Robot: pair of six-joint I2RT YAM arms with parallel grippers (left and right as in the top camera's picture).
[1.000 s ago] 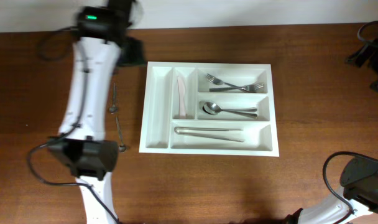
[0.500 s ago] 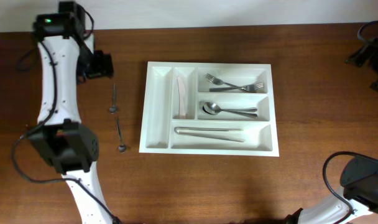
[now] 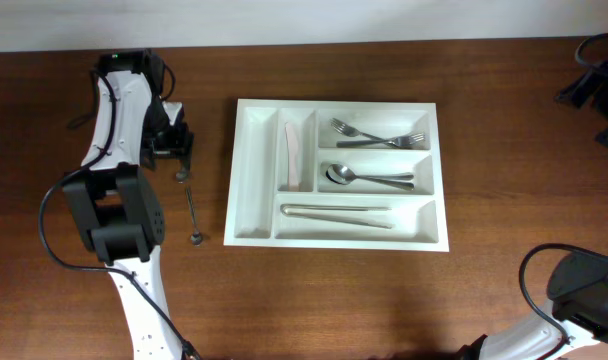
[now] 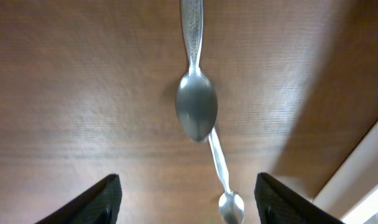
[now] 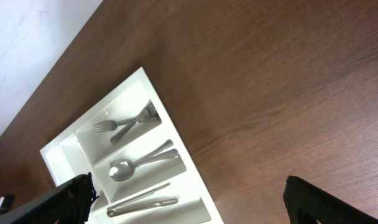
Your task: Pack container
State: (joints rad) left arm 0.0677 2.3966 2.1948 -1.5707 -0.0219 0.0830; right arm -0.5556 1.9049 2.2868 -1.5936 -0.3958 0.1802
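1. Your left gripper (image 4: 189, 199) is spread wide, empty, right by a small silver metal teaspoon (image 4: 196, 112) on the brown wooden desk (image 3: 384, 300).
2. Your right gripper (image 5: 195, 199) is spread too.
3. The large white rectangular plastic cutlery tray (image 3: 252, 170) sits mid-desk.

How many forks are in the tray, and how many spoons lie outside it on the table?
Forks in the tray: 2
Spoons on the table: 2
Total: 4
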